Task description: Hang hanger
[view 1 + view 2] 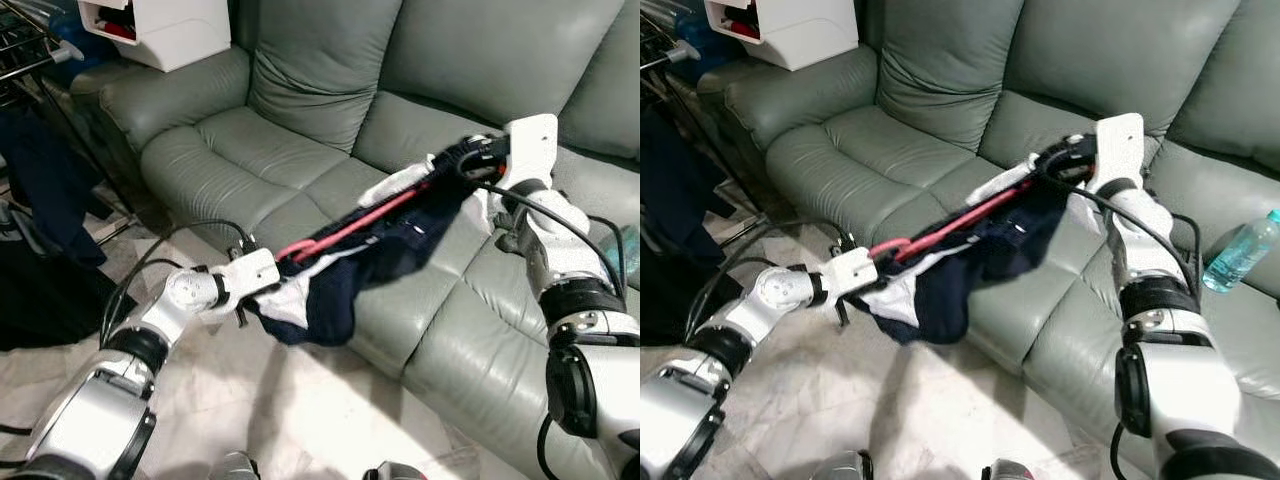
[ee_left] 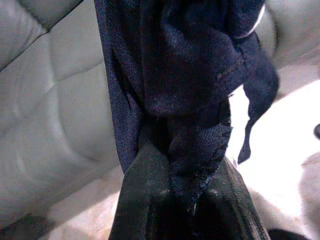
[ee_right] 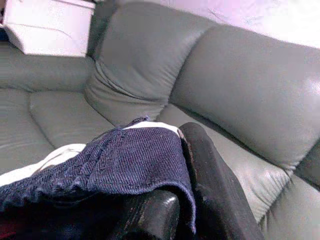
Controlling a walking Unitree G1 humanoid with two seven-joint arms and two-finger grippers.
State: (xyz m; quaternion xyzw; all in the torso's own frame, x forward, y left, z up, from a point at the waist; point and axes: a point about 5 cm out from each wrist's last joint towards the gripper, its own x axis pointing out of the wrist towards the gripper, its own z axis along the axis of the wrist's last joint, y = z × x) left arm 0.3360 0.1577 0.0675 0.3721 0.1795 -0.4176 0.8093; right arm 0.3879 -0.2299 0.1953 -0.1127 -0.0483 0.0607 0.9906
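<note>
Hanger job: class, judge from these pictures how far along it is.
Done: the navy garment is on the red hanger, lifted off the sofa. In hand: left tool and right tool hold its two ends. Left: hanging it up; the rack is off to the left.

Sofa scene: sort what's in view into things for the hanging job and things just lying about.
For the job: red hanger; navy garment; left gripper; right gripper.
Lying about: sofa; water bottle; white box.

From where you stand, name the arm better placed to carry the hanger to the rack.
Left. The left gripper holds the garment by the red hanger hook end, nearest the drying rack on the robot's left.
</note>
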